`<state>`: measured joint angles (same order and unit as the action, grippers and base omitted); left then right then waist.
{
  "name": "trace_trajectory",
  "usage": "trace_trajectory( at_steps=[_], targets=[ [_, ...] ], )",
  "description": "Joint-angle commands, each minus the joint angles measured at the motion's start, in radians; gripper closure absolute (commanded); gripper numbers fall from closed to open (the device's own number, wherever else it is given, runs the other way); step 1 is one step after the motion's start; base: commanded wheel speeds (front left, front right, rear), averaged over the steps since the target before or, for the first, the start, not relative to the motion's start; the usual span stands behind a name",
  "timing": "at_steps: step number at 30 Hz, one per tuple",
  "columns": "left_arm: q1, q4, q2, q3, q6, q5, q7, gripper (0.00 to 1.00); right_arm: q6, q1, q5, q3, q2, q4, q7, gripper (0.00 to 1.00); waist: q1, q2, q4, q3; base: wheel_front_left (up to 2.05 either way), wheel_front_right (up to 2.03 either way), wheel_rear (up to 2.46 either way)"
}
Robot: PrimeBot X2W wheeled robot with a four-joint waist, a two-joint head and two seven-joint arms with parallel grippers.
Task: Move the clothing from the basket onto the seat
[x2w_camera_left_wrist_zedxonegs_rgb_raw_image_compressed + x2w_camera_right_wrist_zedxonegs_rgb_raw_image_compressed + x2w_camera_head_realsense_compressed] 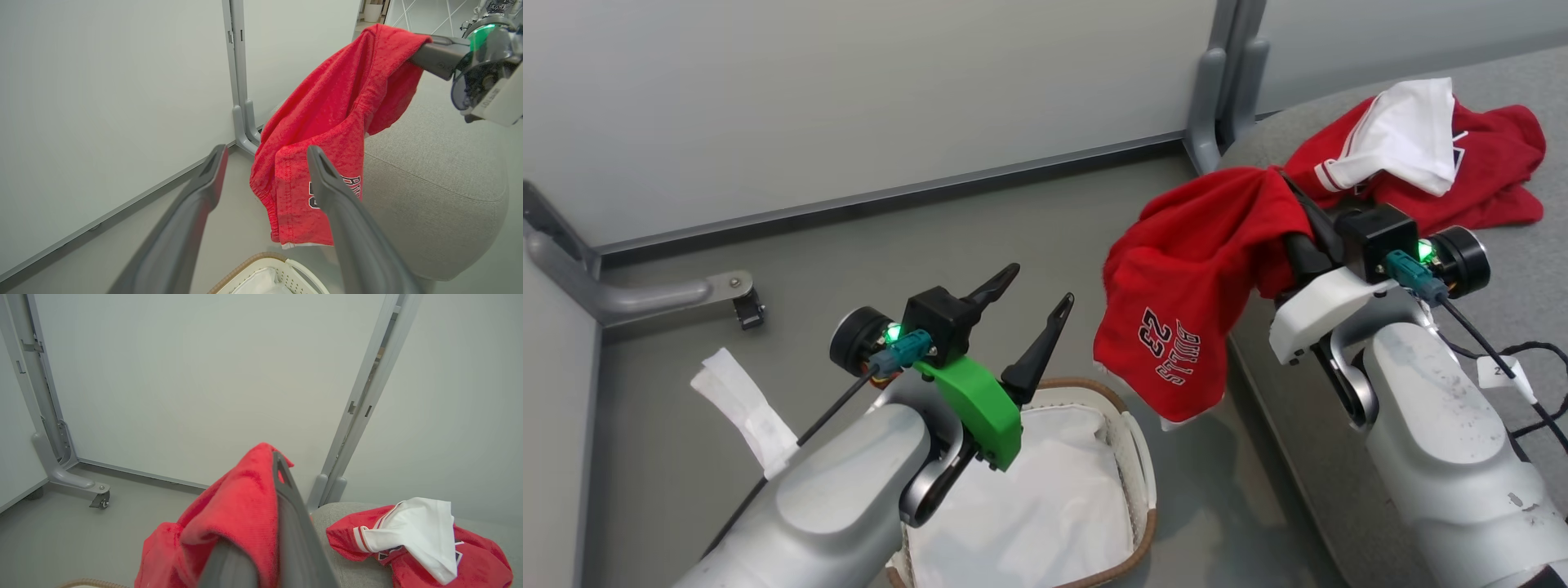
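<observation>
Two garments: shorts (1184, 269) hang clamped in the right gripper (1286, 192) at the seat's (1535, 269) left edge, the jersey (1494, 155) lies on it; the left gripper (1039, 286), jaws apart, hovers above the basket (1147, 523).

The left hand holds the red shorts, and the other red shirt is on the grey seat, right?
No. The right gripper holds the red shorts, as the head view shows; the left gripper is open. The other red shirt is on the grey seat.

Head camera steeply downward; 2 wrist cameras close, both on red shorts (327, 122)
</observation>
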<state>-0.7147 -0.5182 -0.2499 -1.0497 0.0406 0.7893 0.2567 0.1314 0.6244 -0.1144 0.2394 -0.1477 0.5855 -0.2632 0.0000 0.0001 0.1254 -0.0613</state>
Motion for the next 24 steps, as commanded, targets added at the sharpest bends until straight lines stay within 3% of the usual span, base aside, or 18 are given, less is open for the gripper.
trace_trajectory(
  at_steps=[1,14,24],
  targets=[
    [0.023,0.008,0.005,0.002,-0.006,-0.014,0.007,0.00,-0.001,-0.025,0.012,-0.015,-0.008,-0.020,-0.003,1.00,0.0000,-0.0001,0.027,-0.007,0.00,0.00,0.00],
    [0.122,0.075,0.038,0.057,-0.019,-0.070,0.008,0.00,-0.001,-0.183,0.049,-0.146,-0.004,-0.238,0.051,1.00,0.0000,-0.0001,0.190,-0.050,0.00,0.00,0.00],
    [0.152,0.069,0.043,0.066,-0.002,-0.108,0.008,0.00,-0.001,-0.241,0.049,-0.187,0.011,-0.311,0.075,1.00,0.0000,-0.0001,0.284,-0.091,0.00,0.00,0.00]
  ],
)
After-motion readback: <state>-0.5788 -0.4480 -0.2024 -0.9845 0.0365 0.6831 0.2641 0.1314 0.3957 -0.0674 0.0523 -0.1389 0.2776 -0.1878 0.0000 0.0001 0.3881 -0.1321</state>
